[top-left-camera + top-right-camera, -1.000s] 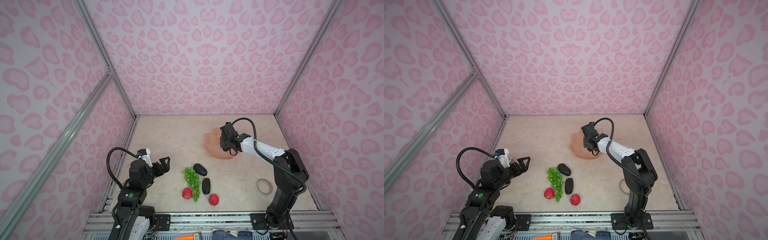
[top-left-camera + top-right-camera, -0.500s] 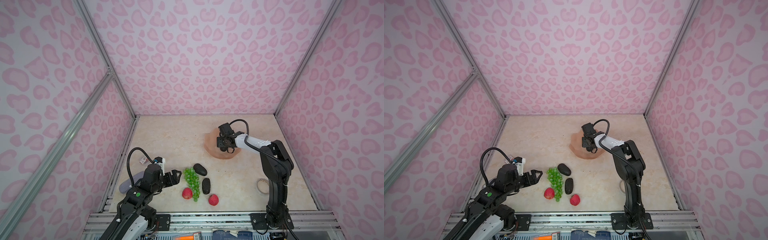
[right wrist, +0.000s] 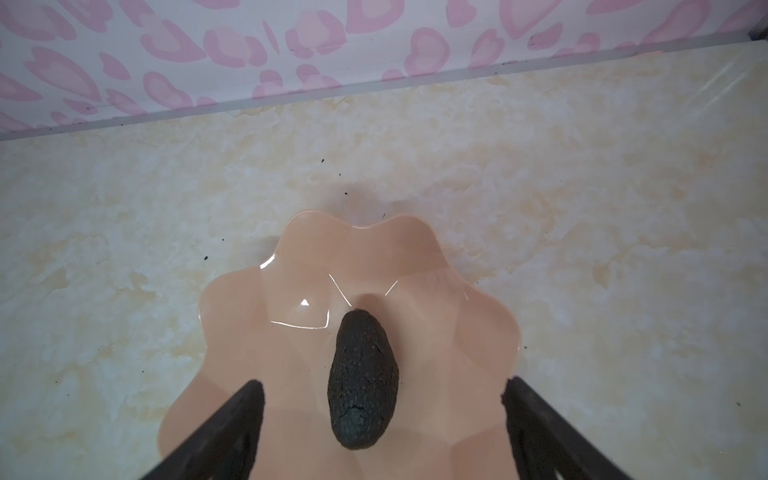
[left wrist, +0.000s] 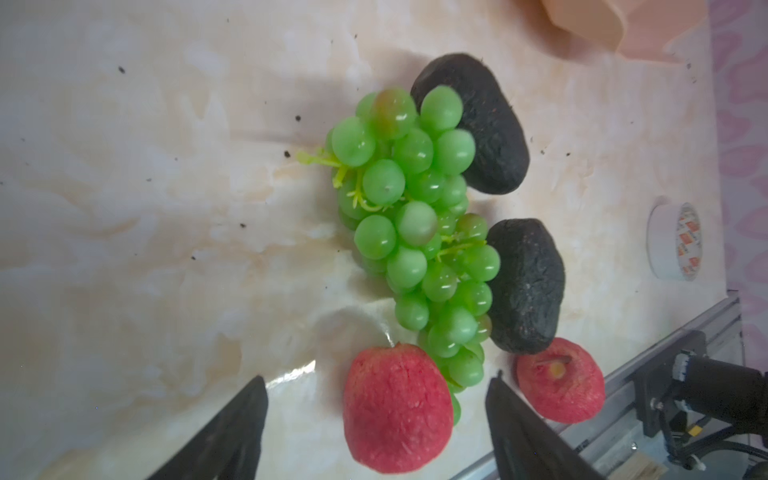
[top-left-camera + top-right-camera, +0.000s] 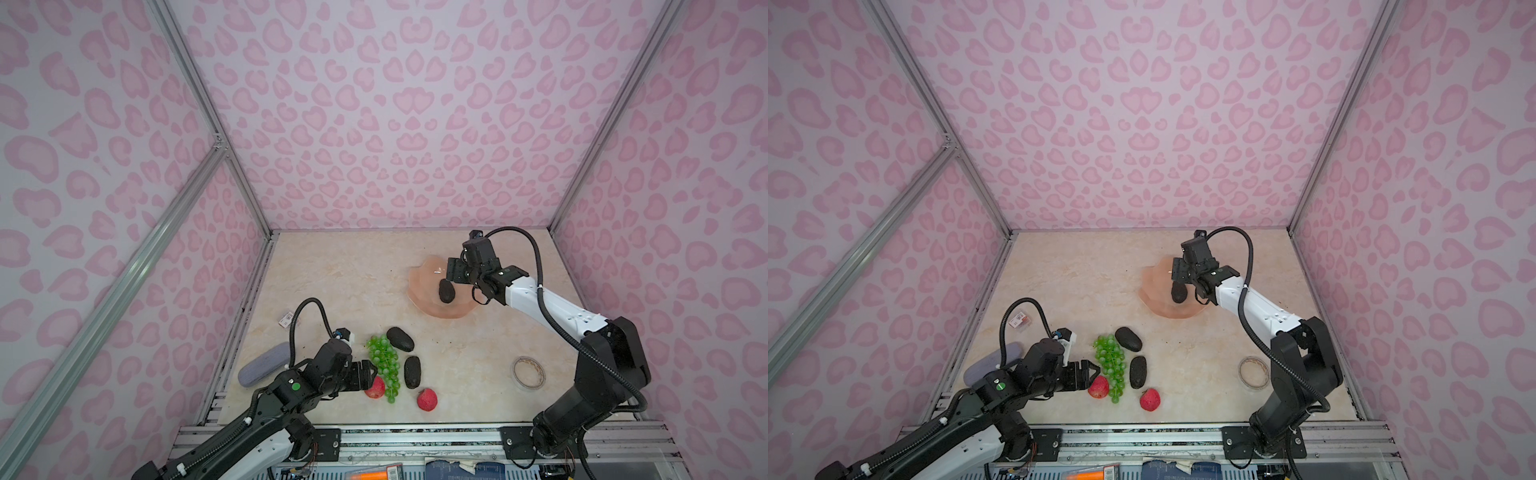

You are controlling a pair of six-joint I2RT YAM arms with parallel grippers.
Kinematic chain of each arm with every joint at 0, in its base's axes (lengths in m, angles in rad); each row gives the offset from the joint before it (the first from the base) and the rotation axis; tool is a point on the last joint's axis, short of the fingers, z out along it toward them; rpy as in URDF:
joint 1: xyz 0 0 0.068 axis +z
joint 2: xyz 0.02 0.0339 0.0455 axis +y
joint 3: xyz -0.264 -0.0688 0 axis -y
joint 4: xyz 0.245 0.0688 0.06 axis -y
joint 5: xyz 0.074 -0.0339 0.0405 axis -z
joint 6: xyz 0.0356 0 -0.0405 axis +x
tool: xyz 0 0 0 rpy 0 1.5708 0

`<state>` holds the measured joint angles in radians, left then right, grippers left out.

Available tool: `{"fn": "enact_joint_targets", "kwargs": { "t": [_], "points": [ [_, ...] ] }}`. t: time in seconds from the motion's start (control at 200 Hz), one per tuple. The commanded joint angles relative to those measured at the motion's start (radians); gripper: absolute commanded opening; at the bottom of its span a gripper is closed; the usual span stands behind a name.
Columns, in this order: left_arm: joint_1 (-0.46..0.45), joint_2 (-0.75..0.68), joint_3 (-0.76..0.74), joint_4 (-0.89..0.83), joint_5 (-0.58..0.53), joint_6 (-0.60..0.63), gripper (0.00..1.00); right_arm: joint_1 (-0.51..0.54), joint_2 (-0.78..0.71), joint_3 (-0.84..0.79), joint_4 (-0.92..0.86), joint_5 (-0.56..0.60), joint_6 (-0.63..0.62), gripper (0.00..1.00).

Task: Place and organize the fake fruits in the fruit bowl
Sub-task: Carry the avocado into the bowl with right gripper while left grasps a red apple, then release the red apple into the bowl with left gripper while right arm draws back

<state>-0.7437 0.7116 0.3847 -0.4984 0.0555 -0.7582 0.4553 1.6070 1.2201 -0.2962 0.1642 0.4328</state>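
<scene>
The peach-pink fruit bowl (image 5: 419, 282) (image 5: 1154, 286) (image 3: 257, 332) stands at the back right with one dark avocado (image 5: 446, 291) (image 3: 363, 386) lying in it. My right gripper (image 3: 382, 386) hangs open just above that avocado, clear of it on both sides. Near the front lie the green grapes (image 5: 384, 365) (image 4: 415, 232), two avocados (image 5: 400, 338) (image 5: 412, 372) and two red fruits (image 5: 375, 388) (image 5: 427, 400). My left gripper (image 4: 376, 380) (image 5: 1090, 372) is open, and the nearer red fruit (image 4: 397, 407) lies below and just beyond its fingertips.
A clear tape roll (image 5: 528, 372) (image 4: 673, 241) lies at the front right by the right arm's base. A grey oblong object (image 5: 266, 368) and a small red packet (image 5: 285, 320) lie along the left wall. A metal rail runs along the front edge.
My right gripper has opened and let the avocado drop into the bowl. My left arm has swung right and down, bringing its open fingers towards the nearer red fruit.
</scene>
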Motion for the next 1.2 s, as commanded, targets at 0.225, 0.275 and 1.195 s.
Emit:
{"fn": "enact_joint_targets", "kwargs": {
  "t": [0.225,0.275,1.195],
  "points": [
    [-0.122,0.139,-0.006,0.086,-0.067,-0.072,0.80,-0.015,-0.087,-0.110,0.037,0.021,0.043,0.90],
    [-0.133,0.162,-0.010,0.097,-0.069,-0.080,0.76,-0.018,-0.093,-0.121,0.041,0.023,0.047,0.90],
    [-0.080,0.495,0.606,0.107,-0.274,0.342,0.57,-0.057,-0.345,-0.322,0.062,0.037,0.039,0.88]
  ]
}}
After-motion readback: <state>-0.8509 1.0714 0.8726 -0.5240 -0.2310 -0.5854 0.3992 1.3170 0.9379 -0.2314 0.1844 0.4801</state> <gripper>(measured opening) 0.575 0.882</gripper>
